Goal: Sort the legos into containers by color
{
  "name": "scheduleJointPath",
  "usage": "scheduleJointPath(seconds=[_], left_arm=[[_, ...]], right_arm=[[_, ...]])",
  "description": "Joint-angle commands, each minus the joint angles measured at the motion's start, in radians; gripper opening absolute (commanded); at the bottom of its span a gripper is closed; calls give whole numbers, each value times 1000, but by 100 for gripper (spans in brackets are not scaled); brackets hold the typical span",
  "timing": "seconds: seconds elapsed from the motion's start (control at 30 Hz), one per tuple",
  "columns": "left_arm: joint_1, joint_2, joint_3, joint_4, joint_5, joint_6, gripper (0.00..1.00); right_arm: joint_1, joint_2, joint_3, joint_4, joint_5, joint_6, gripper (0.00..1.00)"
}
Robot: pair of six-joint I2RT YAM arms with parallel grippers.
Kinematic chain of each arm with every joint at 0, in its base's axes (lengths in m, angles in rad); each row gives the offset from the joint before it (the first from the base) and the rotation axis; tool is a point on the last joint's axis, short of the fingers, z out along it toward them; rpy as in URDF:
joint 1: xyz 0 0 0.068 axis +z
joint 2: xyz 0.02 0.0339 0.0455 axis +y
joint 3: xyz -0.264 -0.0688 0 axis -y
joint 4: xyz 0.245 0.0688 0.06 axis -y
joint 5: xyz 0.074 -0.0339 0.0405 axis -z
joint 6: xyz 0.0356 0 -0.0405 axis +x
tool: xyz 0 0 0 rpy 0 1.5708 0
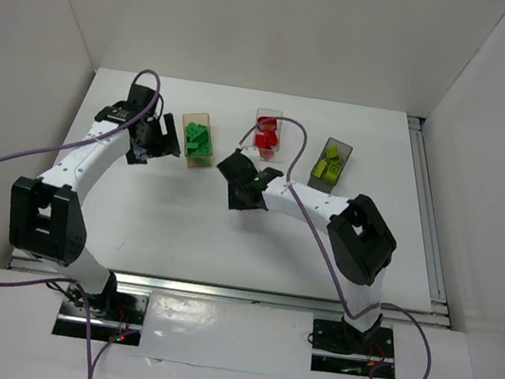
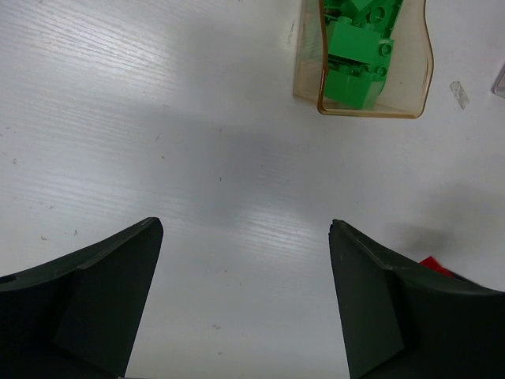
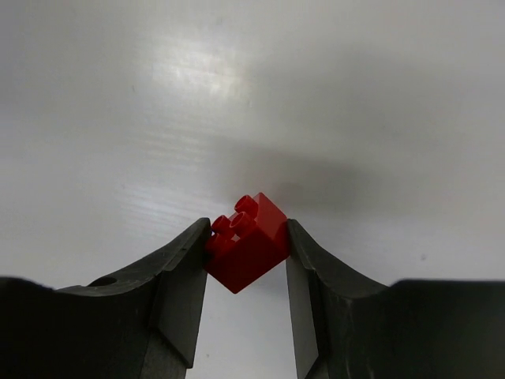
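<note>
near red container, red brick (gripped)

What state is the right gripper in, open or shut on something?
Shut on the red brick: the wrist view shows the right gripper with a finger pressed against each side of it.

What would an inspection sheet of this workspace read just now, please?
Surface: white table, faintly scuffed.
Job's things: green container, red container and yellow-green container each hold matching legos; one red brick lies outside them.
Clutter: small clear scrap beside the green container.
Grippers: left gripper open, holding nothing; right gripper shut on the red brick.
Cables: purple cables loop off both arms.
Surroundings: white walls; metal rail along the right edge.
</note>
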Motion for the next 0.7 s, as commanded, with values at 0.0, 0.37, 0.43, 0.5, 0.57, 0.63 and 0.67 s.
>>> scheduleJointPath(seconds=[0.0,0.37,0.43,0.5,0.57,0.63,0.67], left_arm=[[-3,-32,6,0,-1,-1,95],[-3,-63,-9,-9,-1,-19,95],[-3,-72,-20,-9,-1,-19,95],[-3,-72,-29,-9,-1,-19,95],[6,-72,-29,-9,-1,-19,95],[6,-72,-38,-9,-1,-19,95],[6,-72,-38,-9,-1,-19,95]], right_arm=[[-75,-5,109,-16,87,-67,29],[-321,226,569,53,86,-233,30],[-348,307,654,42,76,-233,31],[-362,360,780,1,67,-233,33],[-374,418,856,-8,52,-233,33],[-384,439,867,7,32,-233,34],[-384,452,867,21,18,-233,36]])
